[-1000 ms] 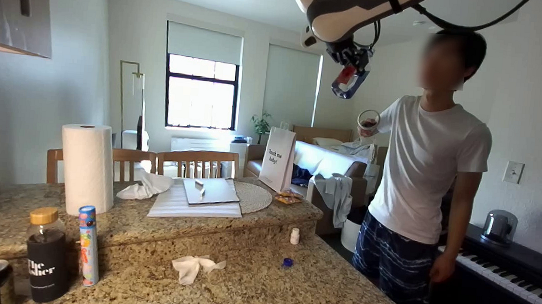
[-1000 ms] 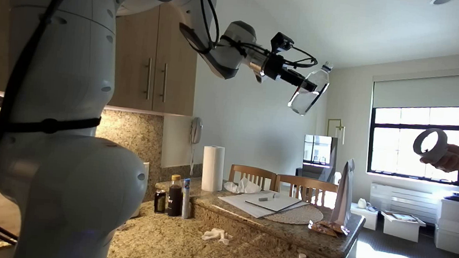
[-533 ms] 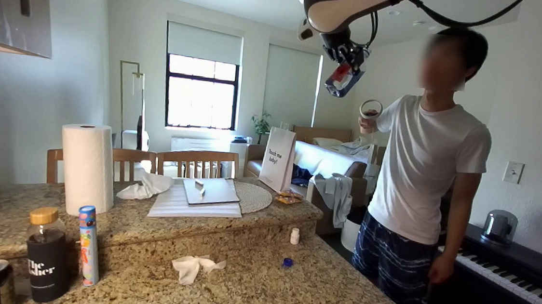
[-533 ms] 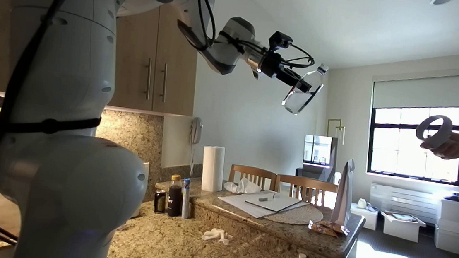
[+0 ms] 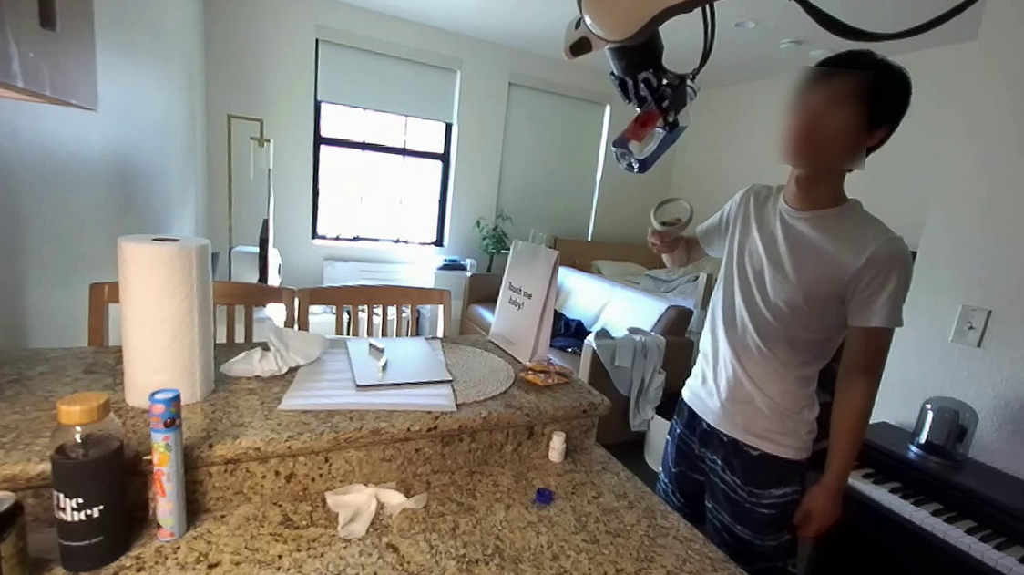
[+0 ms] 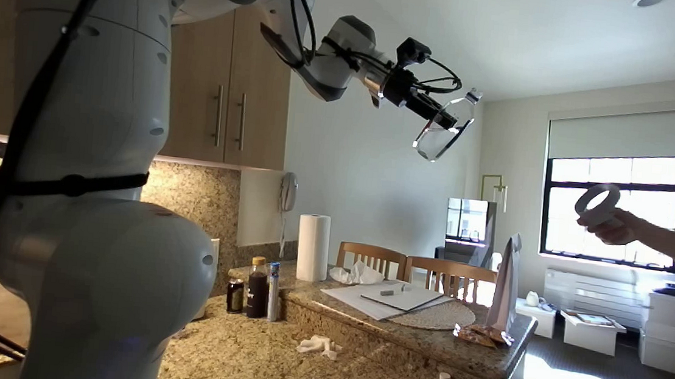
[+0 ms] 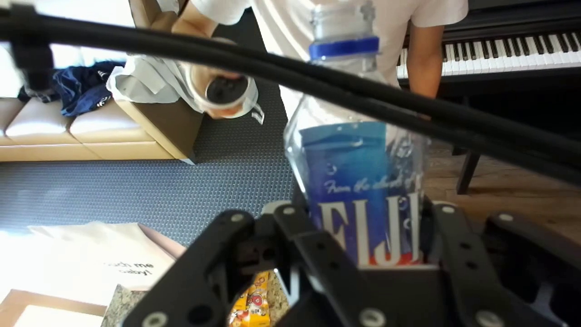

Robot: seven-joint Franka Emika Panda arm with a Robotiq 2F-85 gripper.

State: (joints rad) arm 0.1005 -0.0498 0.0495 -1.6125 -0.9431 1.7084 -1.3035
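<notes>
pale walls [image 6: 369,174] stand behind the counter [image 5: 472,559], which i see stepped in two levels. a man [image 5: 775,317] stands near its end. bag [image 5: 518,329] and paper roll [image 5: 164,324]: upright on the upper level, well apart. gripper [image 6: 448,122]: hanging well above counter height, pinching the bottle [image 7: 358,181] from both sides. bottle: in the air, tilted, neck up, its blue label [image 7: 338,200] reading fiji. controller [image 6: 604,213]: ring-shaped, held by the man. vial [image 5: 557,448] and cap [image 5: 544,497]: on the lower level, near each other, vial upright.

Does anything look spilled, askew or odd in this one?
Yes: the tool holds a FIJI bottle tilted and uncapped, so any liquid might spill; a blue cap lies loose on the counter. No spill is visible.
</notes>
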